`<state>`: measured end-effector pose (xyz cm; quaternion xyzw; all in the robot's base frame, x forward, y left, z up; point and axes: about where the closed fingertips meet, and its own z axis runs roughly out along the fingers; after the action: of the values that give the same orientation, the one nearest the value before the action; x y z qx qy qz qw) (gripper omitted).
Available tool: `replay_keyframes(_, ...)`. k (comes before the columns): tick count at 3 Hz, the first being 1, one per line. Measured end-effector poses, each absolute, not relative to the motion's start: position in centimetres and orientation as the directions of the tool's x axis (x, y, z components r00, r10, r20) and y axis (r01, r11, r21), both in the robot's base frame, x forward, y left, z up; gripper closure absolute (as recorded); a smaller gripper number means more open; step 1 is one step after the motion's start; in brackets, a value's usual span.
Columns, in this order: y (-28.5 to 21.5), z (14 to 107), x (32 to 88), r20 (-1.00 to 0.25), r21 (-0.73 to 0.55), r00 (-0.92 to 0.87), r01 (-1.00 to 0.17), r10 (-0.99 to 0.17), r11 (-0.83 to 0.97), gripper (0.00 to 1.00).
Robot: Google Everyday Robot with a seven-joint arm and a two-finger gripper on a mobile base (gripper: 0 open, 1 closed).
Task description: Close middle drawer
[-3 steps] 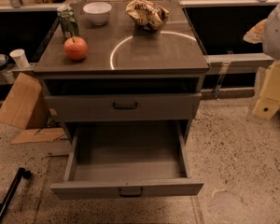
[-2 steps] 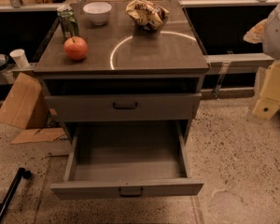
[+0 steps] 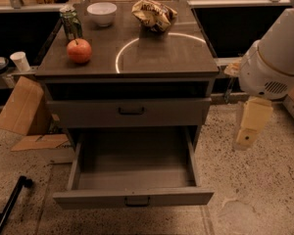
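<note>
The middle drawer is pulled far out of the grey cabinet; its plain grey tray holds nothing, and its low front with a small dark pull faces me at the bottom of the view. Above it the taller-fronted top drawer sits nearly flush, with a dark gap over it. The lowest drawer is hidden under the open one. My gripper hangs from the white arm to the right of the cabinet, well above the open tray's height, apart from the drawer and not touching it.
On the cabinet top stand an apple, a green can, a white bowl and a crumpled chip bag. Cardboard and a white cup lie to the left. A black bar lies on the floor.
My arm and gripper have moved down and a little left, closer to the cabinet's right side. The drawer and the things on top have not moved.
</note>
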<state>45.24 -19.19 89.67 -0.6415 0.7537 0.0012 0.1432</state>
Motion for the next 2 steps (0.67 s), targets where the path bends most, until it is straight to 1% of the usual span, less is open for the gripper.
replay_keyframes(1, -19.2, 89.7, 45.2, -0.217, -0.182, -0.136, -0.967, -0.967, 0.177, 0.0)
replay_keyframes(2, -19.0, 87.0, 45.3, -0.131, -0.177, -0.107, -0.976, -0.986, 0.129, 0.0)
